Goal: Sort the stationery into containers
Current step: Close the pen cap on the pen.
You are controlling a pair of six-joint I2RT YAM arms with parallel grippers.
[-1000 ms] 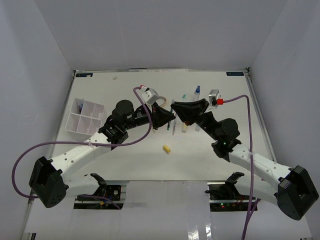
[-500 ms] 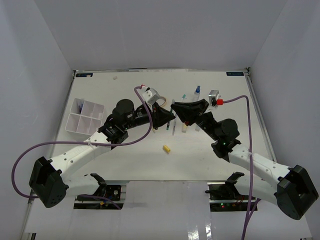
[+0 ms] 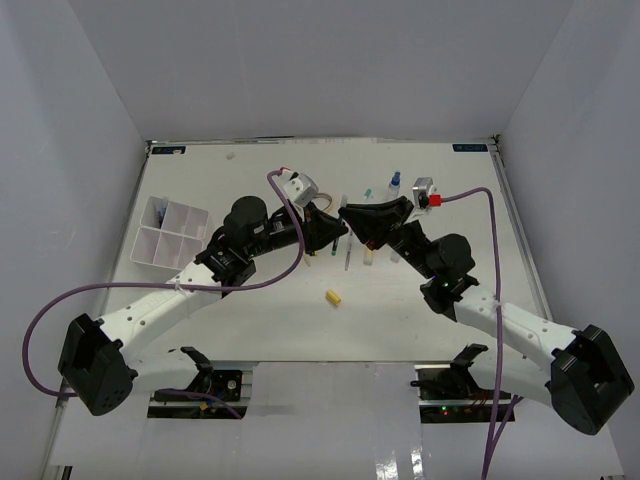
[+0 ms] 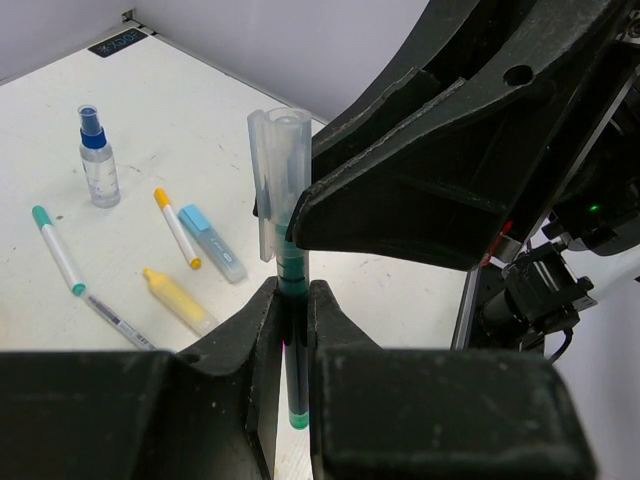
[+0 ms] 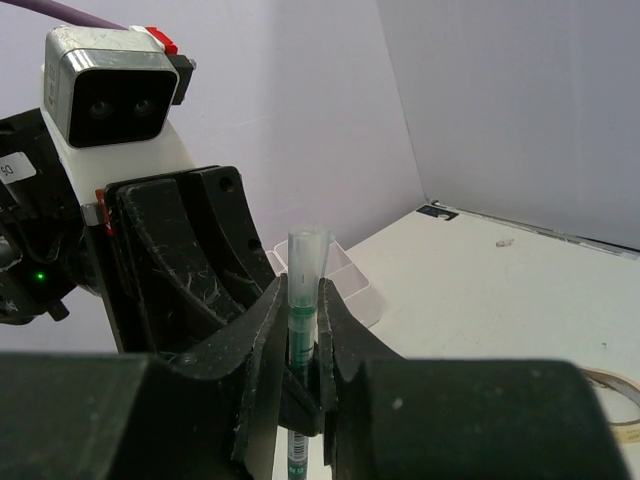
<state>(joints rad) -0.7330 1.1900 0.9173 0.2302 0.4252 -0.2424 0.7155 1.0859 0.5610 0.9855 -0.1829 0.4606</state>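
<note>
Holding one green pen (image 4: pixel 291 270) together, both arms are reaching over the middle of the table (image 3: pixel 300 330). The left gripper (image 4: pixel 291 300) is squeezing tight on the pen's body. The right gripper (image 5: pixel 303 300) is squeezing it too, just under the clear cap (image 5: pixel 307 255). The white tray (image 3: pixel 168 235) is sitting well apart, at the table's left side.

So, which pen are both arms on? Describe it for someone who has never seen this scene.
Look mid-table, where the left gripper and right gripper meet tip to tip. Clamped between both is a green pen with a clear cap. Unlike the markers lying flat on the table beside it, it is held up off the surface.
</note>
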